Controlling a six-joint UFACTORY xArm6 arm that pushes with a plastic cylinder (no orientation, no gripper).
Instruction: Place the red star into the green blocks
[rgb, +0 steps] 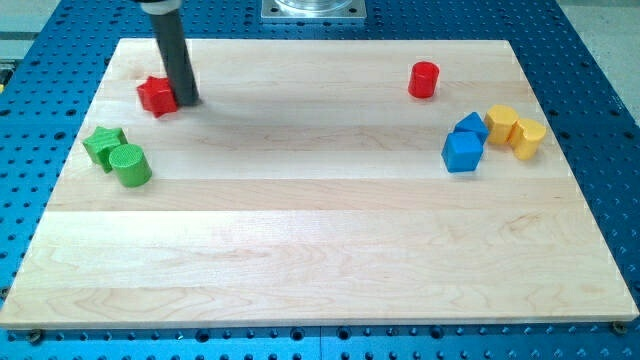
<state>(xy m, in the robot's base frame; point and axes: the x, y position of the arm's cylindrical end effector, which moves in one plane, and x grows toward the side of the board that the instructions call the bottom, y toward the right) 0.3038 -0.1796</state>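
Note:
The red star (156, 95) lies near the board's top left. My tip (186, 101) rests against the star's right side. The green star (103, 144) and the green cylinder (131, 165) sit touching each other at the left edge, below and a little left of the red star. A gap of bare wood lies between the red star and the green pair.
A red cylinder (424, 79) stands at the top right. Two blue blocks (464, 146) and two yellow blocks (515, 130) cluster at the right edge. The wooden board (320, 250) lies on a blue perforated table.

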